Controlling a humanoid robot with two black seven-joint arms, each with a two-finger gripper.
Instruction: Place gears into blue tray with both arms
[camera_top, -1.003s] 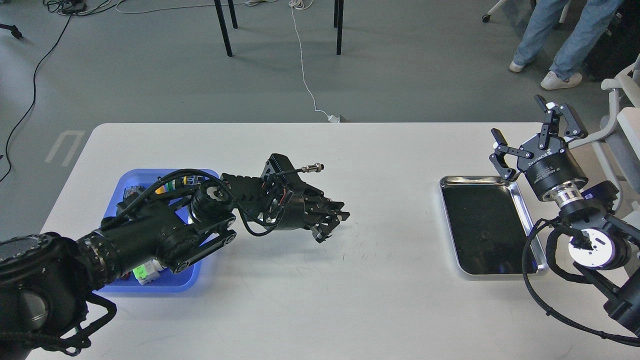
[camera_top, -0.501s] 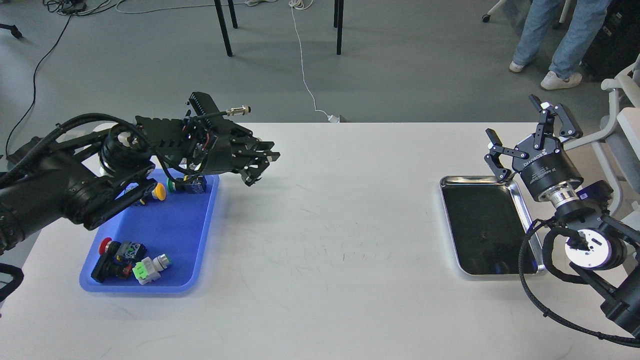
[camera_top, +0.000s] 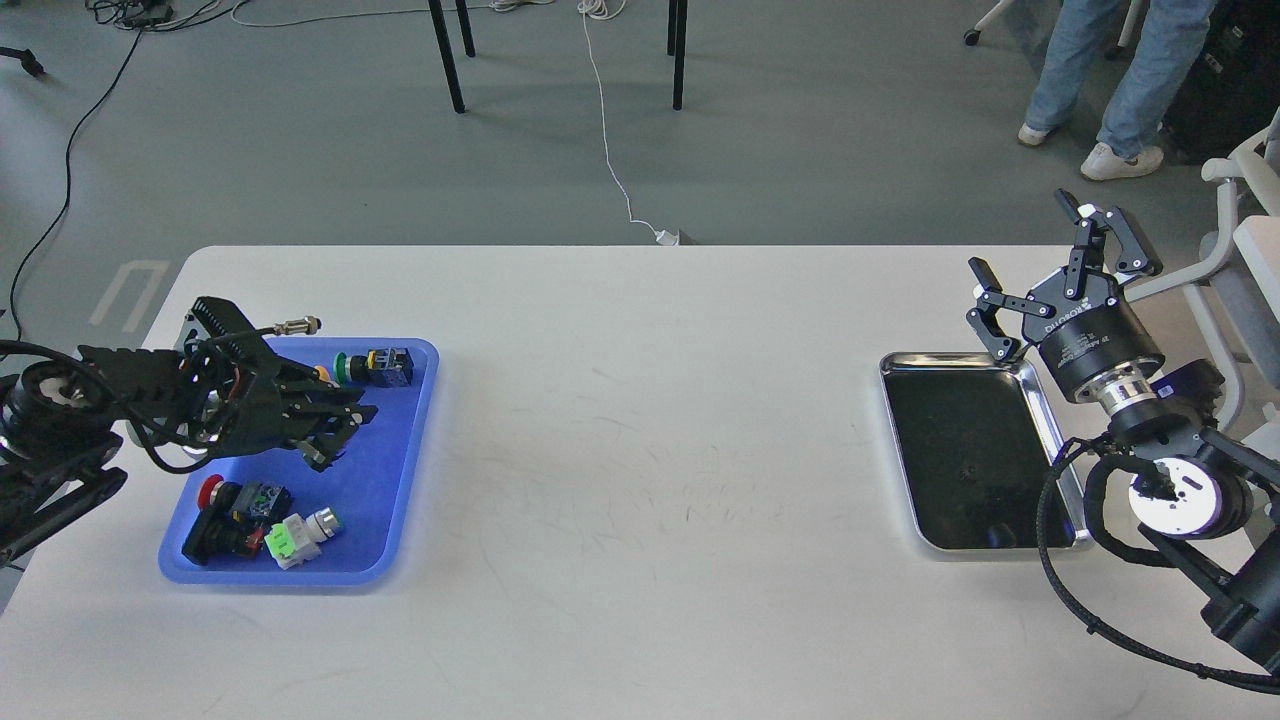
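The blue tray (camera_top: 385, 480) lies at the table's left and holds coloured push-button switches (camera_top: 375, 366). My left gripper (camera_top: 338, 437) hangs low over the tray's middle, pointing right. Its fingers are dark and close together, so I cannot tell whether anything is between them. My right gripper (camera_top: 1040, 270) stands open and empty, raised above the far right corner of the silver tray (camera_top: 1045, 405). No gears show clearly. Only a faint speck (camera_top: 965, 469) sits on the silver tray's black inside.
More switches (camera_top: 250, 515) lie in the blue tray's near left corner. A person's legs (camera_top: 1110, 80) and a white chair (camera_top: 1250, 230) are beyond the table's right end. Table legs and a white cable cross the floor behind.
My left arm swung from the table's middle back to the left, and its gripper now hangs over the blue tray. The right gripper has barely shifted.
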